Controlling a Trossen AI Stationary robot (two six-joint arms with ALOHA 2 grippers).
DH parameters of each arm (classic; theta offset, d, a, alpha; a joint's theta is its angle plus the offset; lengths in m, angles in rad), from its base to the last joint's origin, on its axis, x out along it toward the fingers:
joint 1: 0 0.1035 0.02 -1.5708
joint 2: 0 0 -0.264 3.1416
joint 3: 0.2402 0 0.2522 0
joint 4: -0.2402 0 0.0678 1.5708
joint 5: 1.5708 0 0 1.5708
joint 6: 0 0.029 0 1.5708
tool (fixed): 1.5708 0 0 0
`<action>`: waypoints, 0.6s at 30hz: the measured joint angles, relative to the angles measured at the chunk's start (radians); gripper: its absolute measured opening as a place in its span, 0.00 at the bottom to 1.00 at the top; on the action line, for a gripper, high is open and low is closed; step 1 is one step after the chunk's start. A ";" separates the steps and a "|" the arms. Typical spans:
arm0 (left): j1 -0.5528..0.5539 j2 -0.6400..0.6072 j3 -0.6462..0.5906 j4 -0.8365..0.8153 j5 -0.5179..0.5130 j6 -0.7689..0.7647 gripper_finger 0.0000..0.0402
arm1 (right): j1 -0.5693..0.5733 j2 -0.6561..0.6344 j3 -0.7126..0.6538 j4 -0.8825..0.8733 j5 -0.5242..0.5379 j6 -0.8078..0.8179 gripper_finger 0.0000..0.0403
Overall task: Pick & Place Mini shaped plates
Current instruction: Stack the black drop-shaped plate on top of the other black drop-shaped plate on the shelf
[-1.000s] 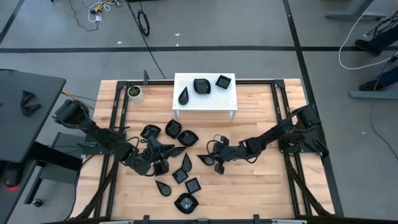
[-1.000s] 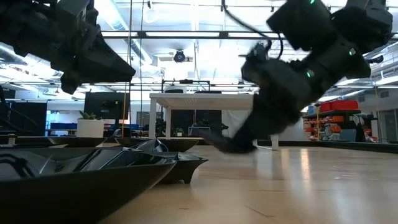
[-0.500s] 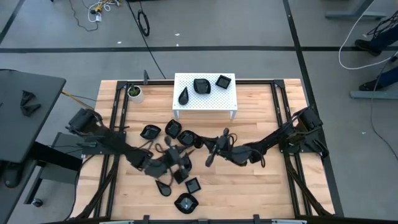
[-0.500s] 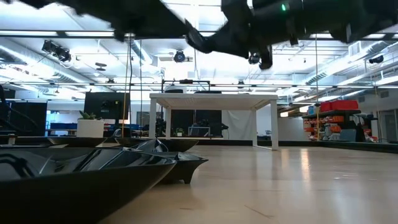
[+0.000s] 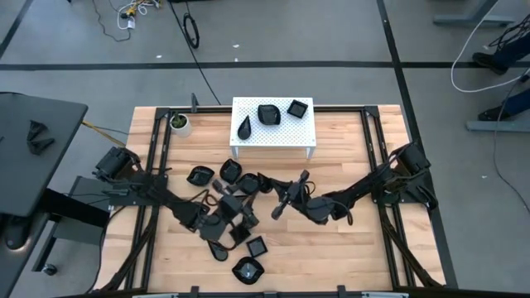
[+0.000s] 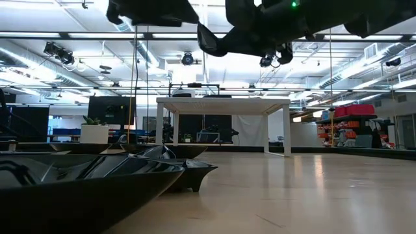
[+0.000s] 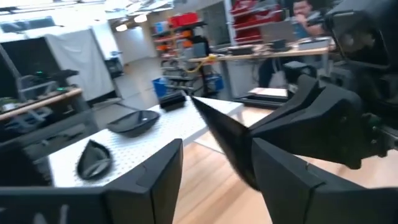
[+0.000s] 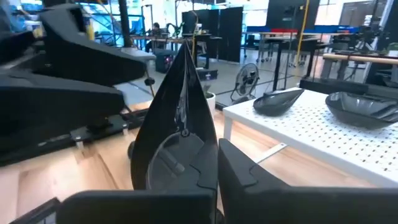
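My right gripper (image 5: 290,199) is shut on a glossy black teardrop plate (image 8: 177,118), raised above the table's middle. My left gripper (image 7: 214,180) stands open just to its left, pointing level at that plate (image 7: 217,137), with nothing between its fingers. Several more mini shaped plates (image 5: 230,171) lie flat on the wooden table (image 5: 348,248) around and under the left arm. On the white perforated stand (image 5: 286,134) at the far middle rest a teardrop plate (image 5: 245,127), a lobed plate (image 5: 267,113) and a square plate (image 5: 297,108). My right gripper pinches the teardrop plate's wide rounded end (image 8: 180,165) between its two fingers. The fingers come level from the table's right. The plate stands on edge, lifted clear of the table, its pointed tip (image 8: 186,50) reaching out beyond the fingertips.
A small white cup with a green plant (image 5: 179,124) stands at the far left of the table. Black rails (image 5: 374,149) run along both sides. In the low view, plates (image 6: 97,182) fill the near left; bare wood lies near right.
My right gripper has risen from the table with the teardrop plate, lifting it clear, and has tipped from pointing down to level. My left gripper has gone up and toward the table's right, ending close to the right gripper.
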 joint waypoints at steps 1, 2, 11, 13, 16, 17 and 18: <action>0.000 0.000 0.000 -0.002 -0.018 -0.005 0.50 | 0.001 0.000 0.000 0.001 0.000 0.000 0.01; 0.001 0.000 0.000 -0.006 -0.025 -0.013 0.51 | 0.002 0.000 0.000 0.008 0.003 0.000 0.01; 0.055 0.000 0.000 -0.018 0.089 -0.095 0.41 | 0.009 0.000 0.000 0.028 0.008 -0.003 0.01; 0.066 0.000 0.000 -0.022 0.100 -0.105 0.37 | 0.009 0.000 0.000 0.027 0.014 -0.003 0.01; 0.074 0.000 0.000 -0.025 0.102 -0.105 0.30 | 0.009 0.000 0.000 0.027 0.013 -0.003 0.01; 0.075 0.000 0.000 -0.026 0.105 -0.105 0.28 | 0.009 0.000 0.000 0.027 0.010 -0.003 0.01; 0.075 0.000 0.000 -0.027 0.105 -0.105 0.26 | 0.009 0.000 0.000 0.027 0.009 -0.003 0.01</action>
